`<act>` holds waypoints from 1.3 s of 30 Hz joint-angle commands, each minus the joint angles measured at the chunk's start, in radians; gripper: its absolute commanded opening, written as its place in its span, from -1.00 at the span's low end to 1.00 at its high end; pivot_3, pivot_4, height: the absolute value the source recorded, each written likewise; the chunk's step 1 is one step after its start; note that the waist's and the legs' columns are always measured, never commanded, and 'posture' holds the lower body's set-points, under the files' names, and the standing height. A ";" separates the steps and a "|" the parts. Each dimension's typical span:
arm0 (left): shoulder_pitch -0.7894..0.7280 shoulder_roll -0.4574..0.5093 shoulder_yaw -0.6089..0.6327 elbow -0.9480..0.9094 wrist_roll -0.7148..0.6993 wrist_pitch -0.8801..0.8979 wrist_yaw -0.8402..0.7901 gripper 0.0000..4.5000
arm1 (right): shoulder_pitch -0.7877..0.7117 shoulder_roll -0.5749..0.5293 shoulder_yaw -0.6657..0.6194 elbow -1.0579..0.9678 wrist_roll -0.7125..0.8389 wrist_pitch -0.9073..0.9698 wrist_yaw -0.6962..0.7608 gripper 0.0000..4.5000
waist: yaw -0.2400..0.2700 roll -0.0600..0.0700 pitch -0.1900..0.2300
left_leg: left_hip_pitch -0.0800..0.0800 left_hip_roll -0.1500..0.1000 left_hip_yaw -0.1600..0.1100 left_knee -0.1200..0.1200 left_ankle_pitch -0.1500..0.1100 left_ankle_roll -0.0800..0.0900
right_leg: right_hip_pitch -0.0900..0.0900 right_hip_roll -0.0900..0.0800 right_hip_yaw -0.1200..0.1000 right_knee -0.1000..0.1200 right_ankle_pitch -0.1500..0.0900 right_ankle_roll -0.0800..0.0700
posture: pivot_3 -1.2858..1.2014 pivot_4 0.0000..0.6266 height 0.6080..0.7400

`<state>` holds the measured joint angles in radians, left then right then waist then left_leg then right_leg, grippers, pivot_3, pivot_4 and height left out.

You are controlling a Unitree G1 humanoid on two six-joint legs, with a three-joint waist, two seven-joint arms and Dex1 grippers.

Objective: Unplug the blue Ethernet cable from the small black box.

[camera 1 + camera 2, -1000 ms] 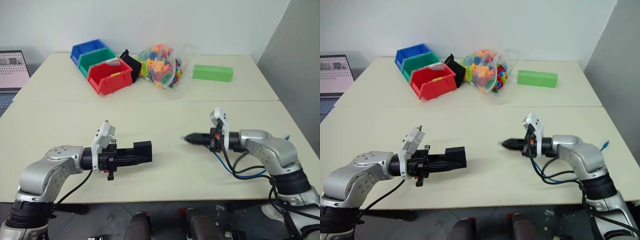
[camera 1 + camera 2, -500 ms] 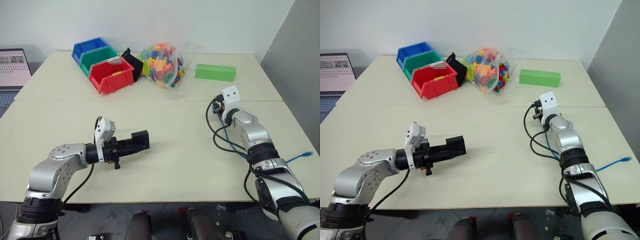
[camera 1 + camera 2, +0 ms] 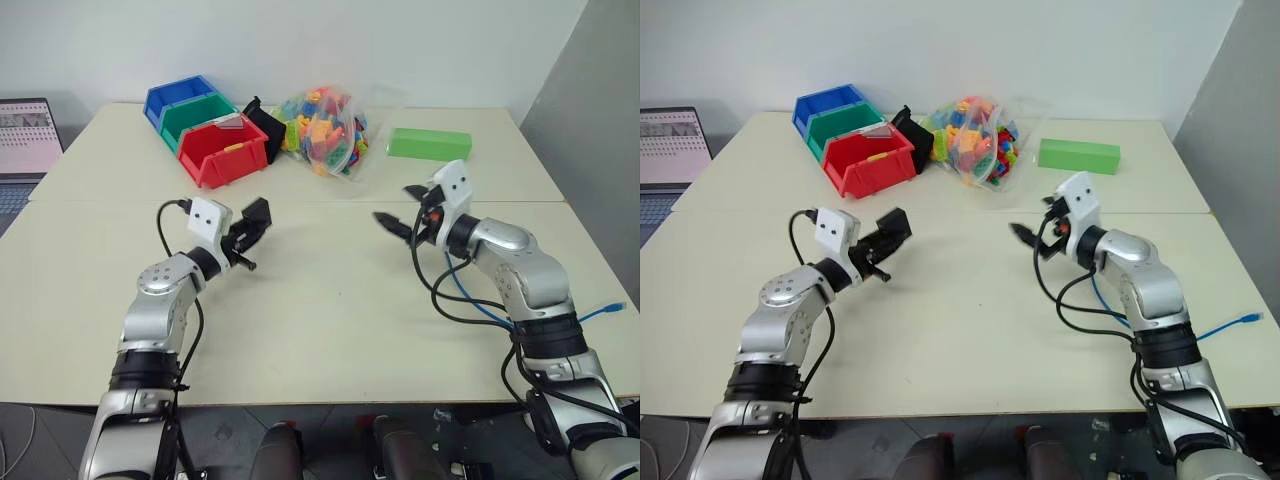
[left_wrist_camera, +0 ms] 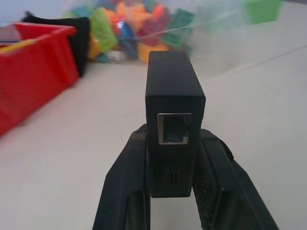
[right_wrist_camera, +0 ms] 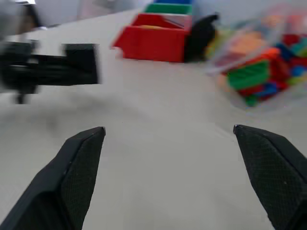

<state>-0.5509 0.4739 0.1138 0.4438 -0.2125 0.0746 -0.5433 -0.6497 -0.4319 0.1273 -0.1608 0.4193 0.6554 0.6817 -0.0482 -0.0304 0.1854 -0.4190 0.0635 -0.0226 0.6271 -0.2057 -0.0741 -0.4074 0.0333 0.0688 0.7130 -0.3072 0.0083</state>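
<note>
Left gripper (image 4: 172, 191) clamps the small black box (image 4: 173, 103), its port empty, while the wide-open right gripper (image 3: 398, 213) hovers opposite, the blue Ethernet cable (image 3: 600, 313) trailing behind it.

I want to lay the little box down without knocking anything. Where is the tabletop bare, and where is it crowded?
Bare: the wide cream tabletop between the left hand holding the small black box and the open right hand, forward to the near edge. Crowded: the far side, with the red plastic bin, the clear bag of coloured bricks and the long green block.
</note>
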 commanded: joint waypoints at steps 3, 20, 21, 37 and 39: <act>-0.105 -0.030 0.017 0.295 0.093 -0.225 0.128 -0.65 | -0.032 0.012 0.021 -0.128 0.052 0.126 -0.005 1.00 | 0.005 -0.001 0.000 | 0.000 -0.001 0.000 0.001 0.000 0.000 | 0.001 0.000 -0.001 0.000 0.000 0.001 | 0.03 -0.52 1.00; -0.061 -0.063 0.080 0.380 0.015 -0.205 0.043 0.24 | -0.040 0.031 0.037 -0.181 0.047 0.201 -0.023 1.00 | 0.011 -0.001 0.000 | -0.001 -0.001 0.000 0.001 0.000 0.000 | 0.001 0.000 -0.003 0.000 0.001 0.001 | 0.03 -0.52 1.00; -0.047 -0.060 0.075 0.356 0.019 -0.194 0.042 0.32 | -0.039 0.032 0.037 -0.182 0.047 0.201 -0.024 1.00 | 0.011 -0.001 0.000 | 0.000 -0.001 0.000 0.001 0.000 0.000 | 0.001 0.000 -0.003 0.000 0.001 0.001 | 0.03 -0.52 1.00; 0.390 0.301 0.183 -0.468 -0.146 0.317 -0.201 0.64 | 0.183 -0.117 -0.062 -0.223 0.029 0.047 0.048 1.00 | -0.006 -0.002 0.000 | 0.001 0.001 -0.002 -0.001 0.000 0.000 | 0.001 0.000 0.000 0.000 -0.002 0.005 | 0.03 -0.52 1.00; 0.420 0.336 0.217 -0.528 -0.187 0.368 -0.232 0.64 | 0.200 -0.153 -0.091 -0.231 0.057 0.047 0.088 1.00 | -0.003 -0.002 0.000 | 0.001 0.000 -0.001 -0.001 0.000 0.000 | 0.001 -0.001 0.000 -0.001 -0.002 0.006 | 0.03 -0.52 1.00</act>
<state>-0.1397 0.7807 0.2856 -0.0010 -0.3479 0.4039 -0.7425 -0.4517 -0.5642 0.0840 -0.3476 0.4398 0.7245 0.7281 -0.0508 -0.0329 0.1854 -0.4176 0.0638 -0.0237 0.6261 -0.2056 -0.0743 -0.4060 0.0322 0.0685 0.7119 -0.3095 0.0138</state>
